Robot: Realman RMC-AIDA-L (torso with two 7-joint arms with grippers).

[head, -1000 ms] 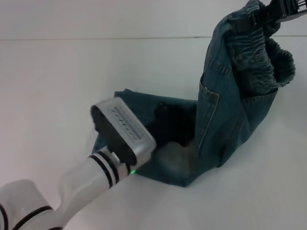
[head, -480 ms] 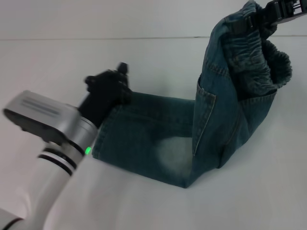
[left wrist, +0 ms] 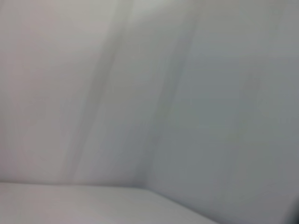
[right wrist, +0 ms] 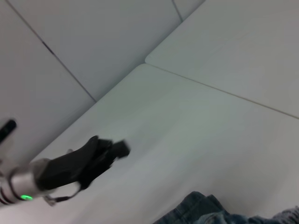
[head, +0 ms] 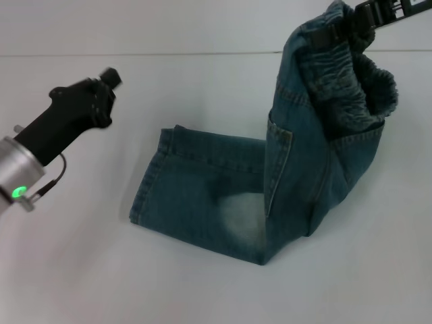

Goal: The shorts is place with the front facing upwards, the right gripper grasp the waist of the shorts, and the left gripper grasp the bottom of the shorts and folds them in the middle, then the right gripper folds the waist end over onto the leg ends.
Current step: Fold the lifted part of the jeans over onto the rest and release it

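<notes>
- The right pincer (head: 351, 23) is clamped on the waist (head: 351, 74), holding it up high.
- The shorts (head: 223, 196) have their leg ends (head: 152, 182) flat on the white surface (head: 101, 270).
- The left pincer (head: 101, 84) floats left of the shorts, touching nothing; I cannot tell if it is apart or together.

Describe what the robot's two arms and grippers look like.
The left gripper is a matte black, chunky block on a silver metal wrist with a glowing green light and a thin black cable looping beside it. The right gripper shows only as black metal links and bars at the frame's edge; its arm is out of view.
</notes>
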